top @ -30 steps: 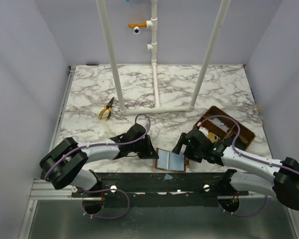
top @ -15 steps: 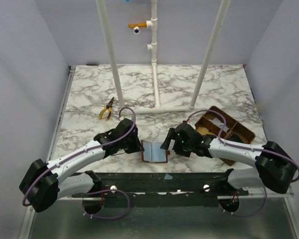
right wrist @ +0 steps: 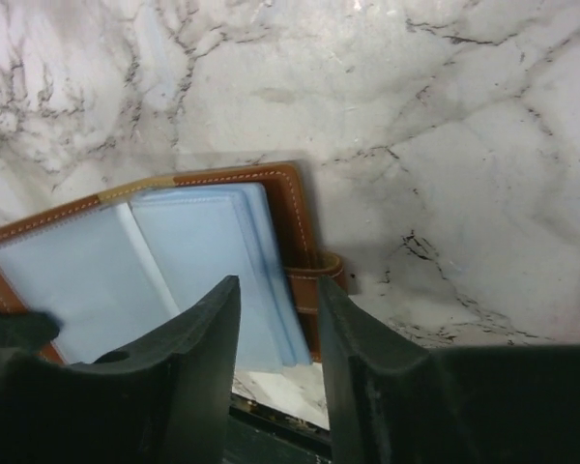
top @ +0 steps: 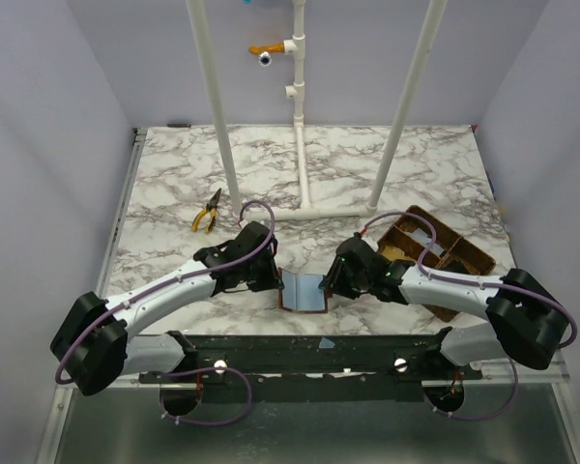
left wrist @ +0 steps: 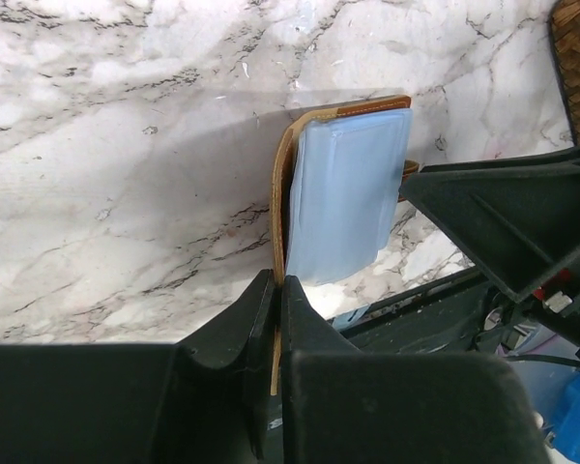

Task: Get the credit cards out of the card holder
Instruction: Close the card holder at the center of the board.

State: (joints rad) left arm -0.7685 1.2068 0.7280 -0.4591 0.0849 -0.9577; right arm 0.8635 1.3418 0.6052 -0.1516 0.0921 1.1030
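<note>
the marbled surface (top: 367, 174) carries everything. a white pipe frame (top: 300, 208) stands behind and to the left of the woven basket (top: 464, 256). both arms reach in from the near edge and meet just left of the basket.

the card holder (top: 303, 288) sits there, near the basket but apart from it. it is open, with its long axis running left to right, so one end points at the basket and the other away from it. yellow-handled pliers (top: 209, 211) lie well to the left of the basket and further back.

the left end effector (left wrist: 278, 290) is clenched on the leather cover at the end farthest from the basket and holds that half tilted up off the surface. the right end effector (right wrist: 275, 329) is between the basket and the holder. it is released, its fingers standing apart over the edge of the blue-grey pockets (right wrist: 203, 251). we cannot tell whether they touch. the snap tab (right wrist: 329, 266) sticks out on the basket side.

we make out no credit cards in the pockets, nor which way the pocket mouths face. we judge the right arm better placed to draw a card toward the basket, along the long axis, while the left arm anchors the holder.
</note>
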